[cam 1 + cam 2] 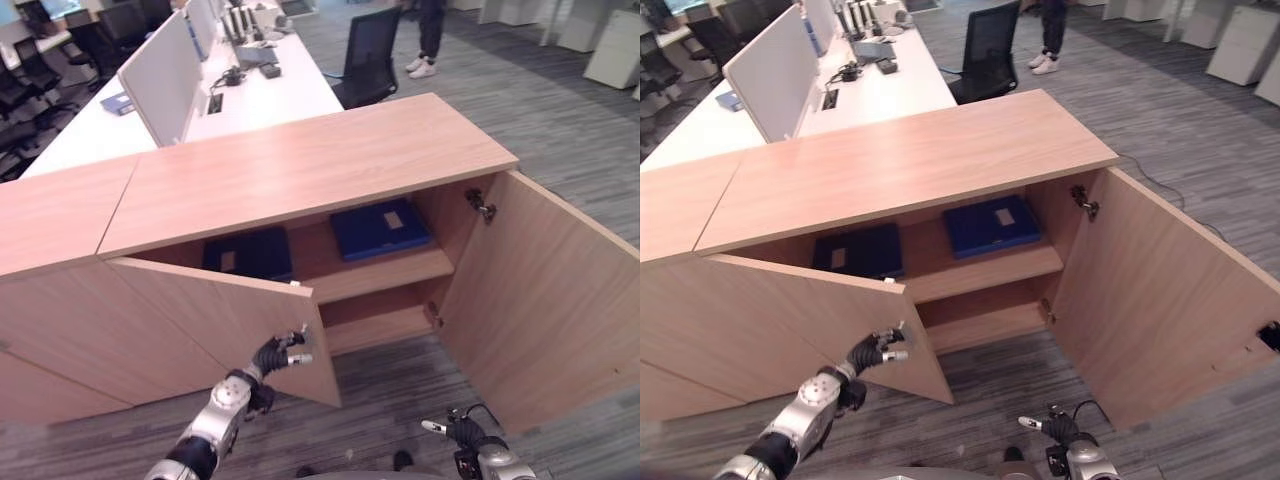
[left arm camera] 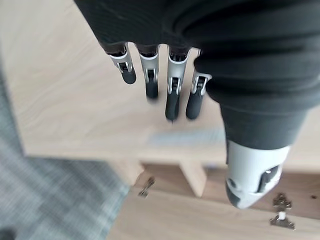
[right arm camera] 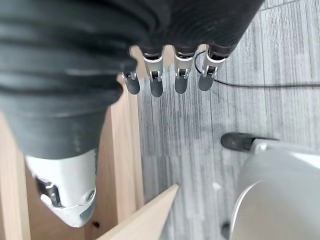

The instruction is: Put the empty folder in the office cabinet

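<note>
The wooden office cabinet (image 1: 300, 165) stands with both doors swung out. On its upper shelf lie a dark navy folder (image 1: 248, 252) at the left and a brighter blue folder (image 1: 380, 227) at the right, each with a pale label. My left hand (image 1: 275, 355) is open, its straight fingers (image 2: 172, 95) close to the free edge of the left door (image 1: 200, 320); it holds nothing. My right hand (image 1: 462, 432) hangs low over the carpet in front of the right door (image 1: 540, 300), open and holding nothing, its fingers (image 3: 156, 82) relaxed.
The lower shelf (image 1: 375, 325) holds nothing I can see. Behind the cabinet runs a white desk (image 1: 270, 90) with a divider panel and cables. A black office chair (image 1: 365, 55) and a person's legs (image 1: 428, 40) are further back on the grey carpet.
</note>
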Robot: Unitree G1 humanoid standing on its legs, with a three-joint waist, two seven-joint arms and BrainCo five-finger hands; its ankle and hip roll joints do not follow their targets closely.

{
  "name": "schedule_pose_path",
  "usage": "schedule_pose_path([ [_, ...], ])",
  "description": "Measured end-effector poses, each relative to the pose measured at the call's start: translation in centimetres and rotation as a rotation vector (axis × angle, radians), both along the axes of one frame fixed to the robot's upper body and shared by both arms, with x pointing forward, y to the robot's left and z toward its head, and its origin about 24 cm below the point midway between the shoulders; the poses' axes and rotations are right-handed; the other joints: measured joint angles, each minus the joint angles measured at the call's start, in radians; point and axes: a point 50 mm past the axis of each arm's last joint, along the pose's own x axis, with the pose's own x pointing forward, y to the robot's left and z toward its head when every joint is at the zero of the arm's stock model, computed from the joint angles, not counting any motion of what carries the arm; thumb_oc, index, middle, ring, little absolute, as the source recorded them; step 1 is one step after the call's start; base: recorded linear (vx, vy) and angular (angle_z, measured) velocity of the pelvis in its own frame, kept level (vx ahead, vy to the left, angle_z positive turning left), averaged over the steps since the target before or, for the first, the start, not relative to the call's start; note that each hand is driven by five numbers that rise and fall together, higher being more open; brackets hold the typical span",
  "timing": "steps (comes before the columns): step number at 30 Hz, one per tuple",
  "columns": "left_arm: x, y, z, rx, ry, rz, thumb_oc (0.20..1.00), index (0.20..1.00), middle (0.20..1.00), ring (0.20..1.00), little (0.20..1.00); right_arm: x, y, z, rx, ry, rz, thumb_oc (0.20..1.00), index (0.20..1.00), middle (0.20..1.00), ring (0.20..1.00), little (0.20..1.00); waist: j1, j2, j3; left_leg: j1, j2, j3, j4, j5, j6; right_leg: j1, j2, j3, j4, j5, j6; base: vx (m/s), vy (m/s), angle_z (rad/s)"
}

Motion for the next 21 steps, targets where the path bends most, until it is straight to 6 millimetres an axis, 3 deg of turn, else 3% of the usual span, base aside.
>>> schedule_pose_path([
  [4, 1.9, 3.4, 1.3, 0.056, -0.029, 0.106, 1.0, 1.0, 1.0, 1.0, 1.0, -1.2, 0.8, -0.5, 0.034, 0.027, -0.003, 1.0, 1.0, 1.0, 1.0, 1.0, -0.049, -0.06, -0.011, 0.017, -0.034, 0.045, -0.002, 0.012, 0.019, 0.009, -0.034, 0.006, -0.036, 0.051, 0.022, 0.08, 0.099, -0.24],
  [10, 4.3, 7.0, 4.1, 0.141, -0.101, 0.195, 1.0, 1.0, 1.0, 1.0, 1.0, -1.8, 1.3, -0.6, 0.062, 0.028, 0.003, 1.0, 1.0, 1.0, 1.0, 1.0, -0.074, -0.07, -0.014, 0.036, -0.04, 0.093, -0.003, -0.002, 0.025, 0.009, -0.033, 0.048, -0.036, 0.053, 0.027, 0.06, 0.08, -0.19],
  [15, 5.5, 7.7, 5.8, 0.14, -0.173, 0.225, 1.0, 1.0, 1.0, 1.0, 1.0, -2.1, 1.1, -0.7, 0.064, 0.036, -0.006, 1.0, 1.0, 1.0, 1.0, 1.0, -0.076, -0.077, -0.02, 0.042, -0.039, 0.1, -0.003, -0.003, 0.023, 0.008, -0.032, 0.054, -0.035, 0.049, 0.032, 0.04, 0.049, -0.06],
  [21, 4.7, 6.5, 4.8, 0.085, -0.172, 0.248, 1.0, 1.0, 1.0, 1.0, 1.0, -2.2, 1.8, -0.9, 0.082, 0.039, -0.008, 1.0, 1.0, 1.0, 1.0, 1.0, -0.065, -0.105, -0.054, 0.029, -0.038, 0.095, -0.003, -0.003, 0.023, 0.001, -0.035, 0.05, -0.035, 0.05, 0.032, 0.01, 0.019, 0.01],
])
